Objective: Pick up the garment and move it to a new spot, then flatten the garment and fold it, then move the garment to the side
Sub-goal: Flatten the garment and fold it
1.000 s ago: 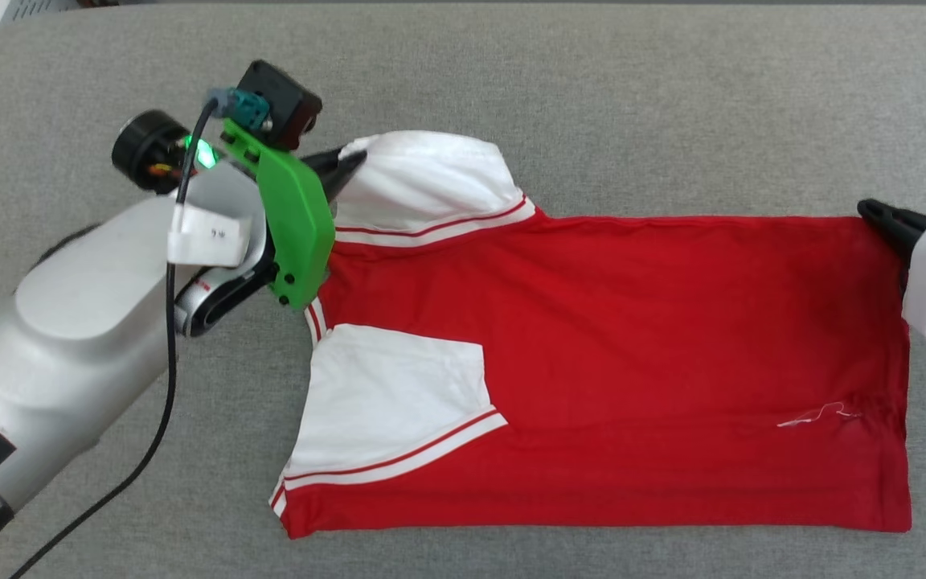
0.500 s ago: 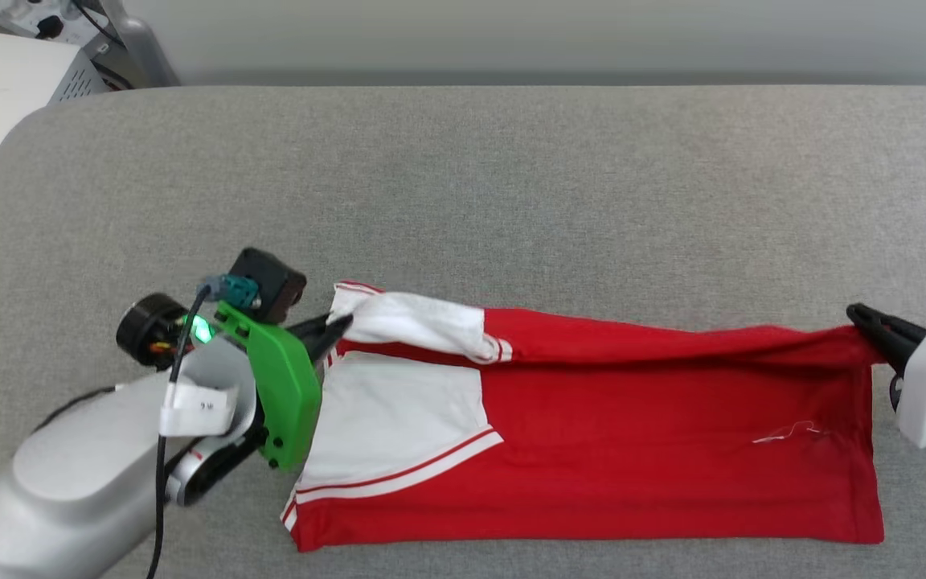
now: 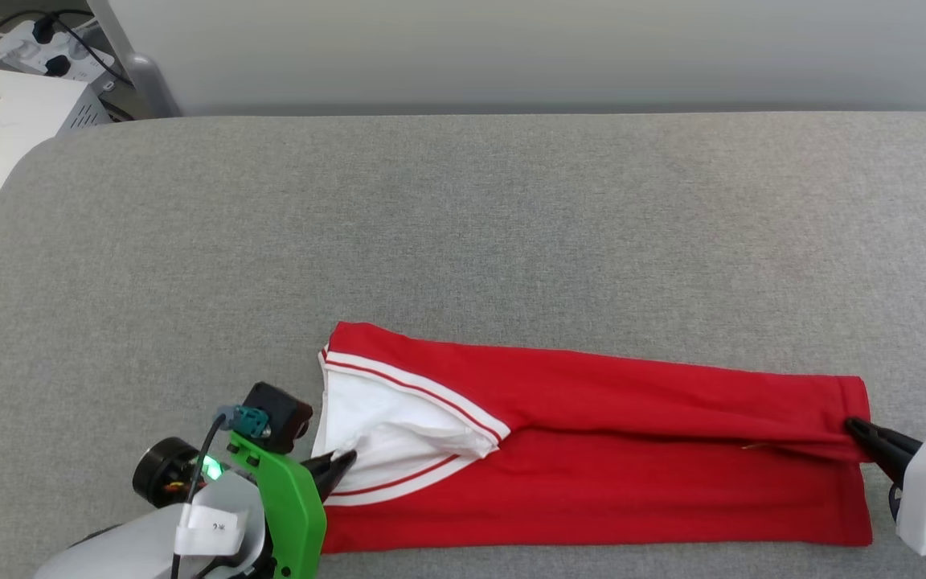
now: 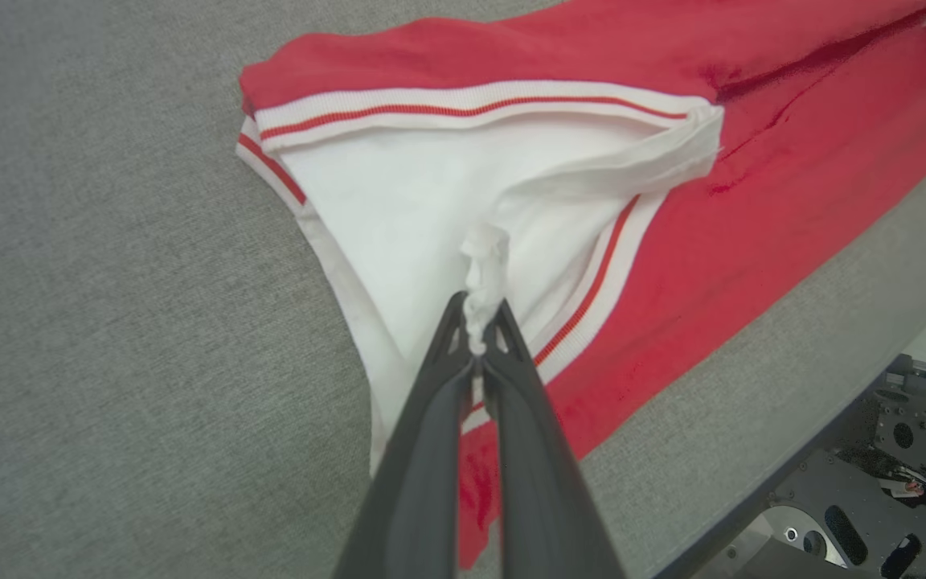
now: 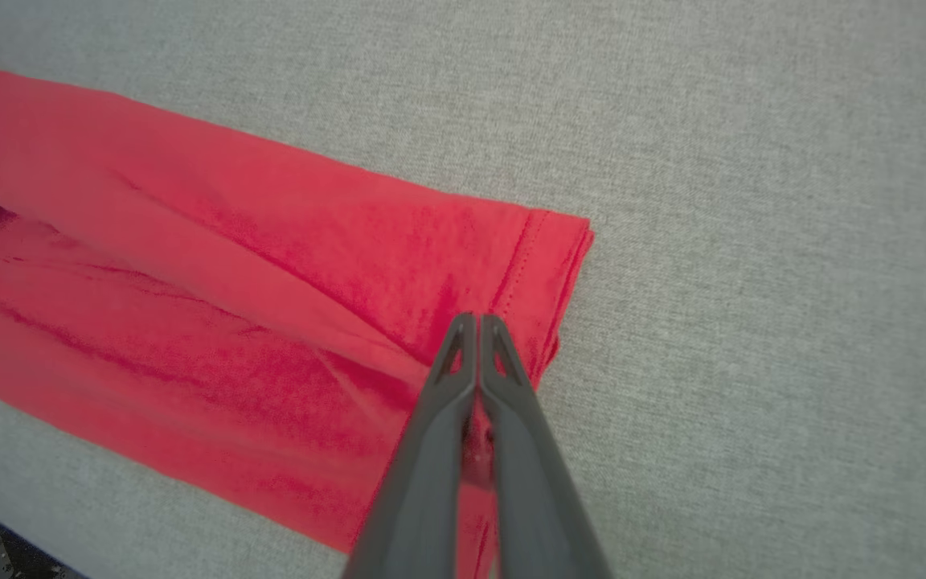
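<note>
While the garment lies doubled lengthwise into a long red band along the front edge of the desk, my left hand is pinched tight on a tuft of its white sleeve toward the desk's left. My right hand is clamped on the stitched red hem toward the desk's right. I judge the cloth light, limp and a little slippery, likely to sag and crease between my two holds — so it is best taken at the striped trim, a seam or the hem, where the layers are thicker.
</note>
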Motion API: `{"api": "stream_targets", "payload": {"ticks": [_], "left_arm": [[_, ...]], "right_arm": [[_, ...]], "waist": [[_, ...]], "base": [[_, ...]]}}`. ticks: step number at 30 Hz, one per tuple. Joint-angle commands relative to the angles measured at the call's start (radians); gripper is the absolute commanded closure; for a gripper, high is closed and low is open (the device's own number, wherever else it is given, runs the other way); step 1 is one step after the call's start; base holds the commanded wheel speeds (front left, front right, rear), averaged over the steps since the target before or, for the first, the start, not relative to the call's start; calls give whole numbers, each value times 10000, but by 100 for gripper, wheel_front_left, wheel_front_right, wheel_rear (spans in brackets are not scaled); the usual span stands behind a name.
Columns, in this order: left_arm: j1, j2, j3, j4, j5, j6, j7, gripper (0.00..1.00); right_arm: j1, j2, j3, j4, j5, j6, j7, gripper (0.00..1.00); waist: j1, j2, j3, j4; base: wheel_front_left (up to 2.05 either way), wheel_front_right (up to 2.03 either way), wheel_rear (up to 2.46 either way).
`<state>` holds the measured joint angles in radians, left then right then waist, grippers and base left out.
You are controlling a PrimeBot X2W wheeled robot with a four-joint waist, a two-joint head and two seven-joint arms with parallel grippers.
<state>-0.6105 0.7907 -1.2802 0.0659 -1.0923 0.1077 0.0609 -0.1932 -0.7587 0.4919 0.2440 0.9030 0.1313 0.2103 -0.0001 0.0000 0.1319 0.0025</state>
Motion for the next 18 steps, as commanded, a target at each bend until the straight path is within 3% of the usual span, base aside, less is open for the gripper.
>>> {"api": "stream_targets", "payload": {"ticks": [1, 9, 10, 11, 12, 18], "left_arm": [[252, 42, 19, 43, -16, 51, -65, 100], [612, -476, 60, 647, -247, -33, -296, 100], [647, -554, 88, 738, -295, -22, -355, 86], [703, -630, 144, 845, -370, 3, -453, 34], [744, -671, 231, 915, -394, 53, -636, 0], [1040, -676, 811, 1159, -215, 565, -2174, 0]], "right_arm": [[230, 128, -73, -24, 97, -6, 69, 100], [489, 780, -82, 628, -222, -6, 100, 98], [483, 864, -71, 699, -221, -6, 86, 65], [465, 931, -51, 753, -232, -6, 72, 35], [442, 960, -62, 761, -235, -6, 32, 0], [496, 758, -736, 97, 507, -6, -273, 0]], "waist": [[1, 0, 45, -1], [1, 0, 245, 43], [1, 0, 241, 48], [1, 0, 224, 43], [1, 0, 196, 33], [1, 0, -126, 31]], "base": [[0, 0, 0], [0, 0, 0], [0, 0, 0], [0, 0, 0], [0, 0, 0], [0, 0, 0]]}}
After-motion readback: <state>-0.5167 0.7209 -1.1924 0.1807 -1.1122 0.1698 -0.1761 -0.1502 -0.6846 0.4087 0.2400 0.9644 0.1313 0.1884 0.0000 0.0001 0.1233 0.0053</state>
